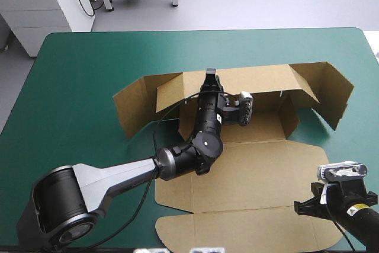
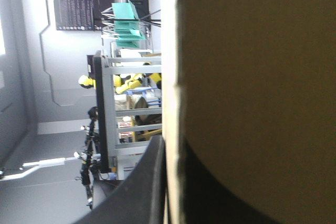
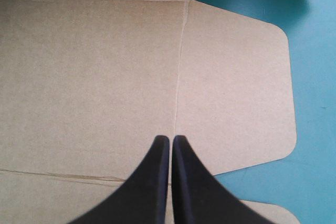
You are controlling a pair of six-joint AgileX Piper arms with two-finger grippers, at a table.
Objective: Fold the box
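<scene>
Brown board, one cut sheet: the box (image 1: pixel 254 170), part-formed, lies at the middle of the table toward its right side, on the teal-green cover (image 1: pixel 77 75). The far wall is raised, with end flaps angled toward the near side at left and right. Base and lid panel lie flat, the lid reaching the near edge, its rounded side flaps level.

Left gripper (image 1: pixel 209 79): at the top edge of the far wall, left of its middle, fingers all but closed with the board pinched between them.

Right gripper (image 3: pixel 170 139): fingers pressed together to a point, holding nothing, poised over the flat lid panel beside the crease of its right flap.

Handling, as judged: light; stiff across each panel, bending only at scored creases; smooth faces likely to slip in a pinch; raised walls likely to spring back if released. Best hold: a free edge close to a crease, pinched through the sheet, or a push with a closed tip against a panel.
</scene>
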